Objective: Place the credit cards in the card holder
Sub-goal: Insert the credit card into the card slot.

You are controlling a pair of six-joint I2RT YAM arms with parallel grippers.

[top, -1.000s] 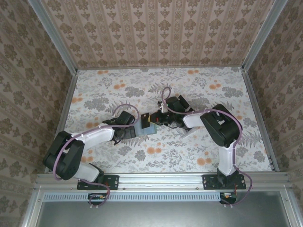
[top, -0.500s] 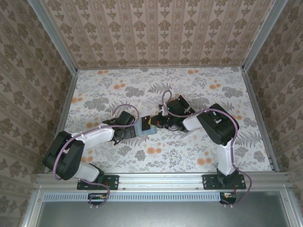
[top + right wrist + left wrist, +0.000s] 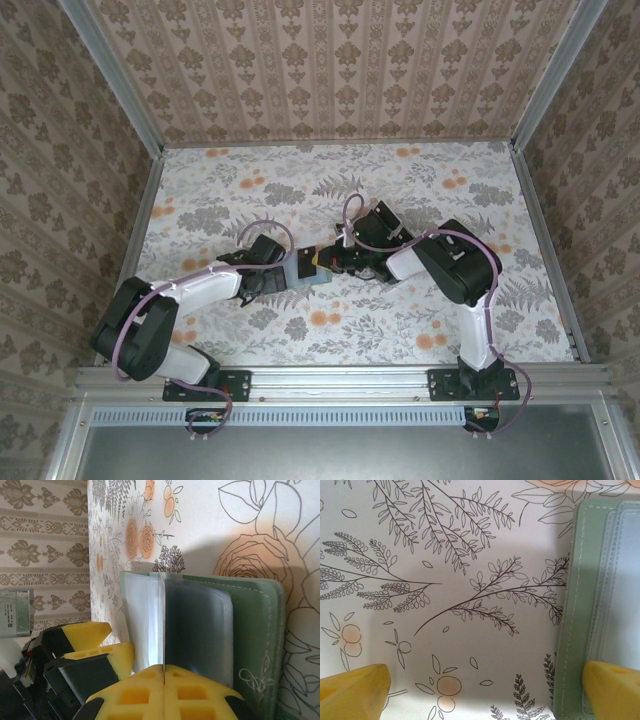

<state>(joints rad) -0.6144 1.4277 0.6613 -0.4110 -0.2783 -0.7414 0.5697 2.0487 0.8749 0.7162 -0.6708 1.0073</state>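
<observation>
Open card holder mid-frame on worktop, straight ahead of right pincer pressed together at its pocket, thin edge there unclear; left pincer spread at holder's other end

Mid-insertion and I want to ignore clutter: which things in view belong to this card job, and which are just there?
Job: card holder, lying open; thin sheet pinched edge-on, card or sleeve unclear; right fingers, shut on it; left fingers, open over the holder's edge.
Just there: floral table cover; patterned walls.
</observation>
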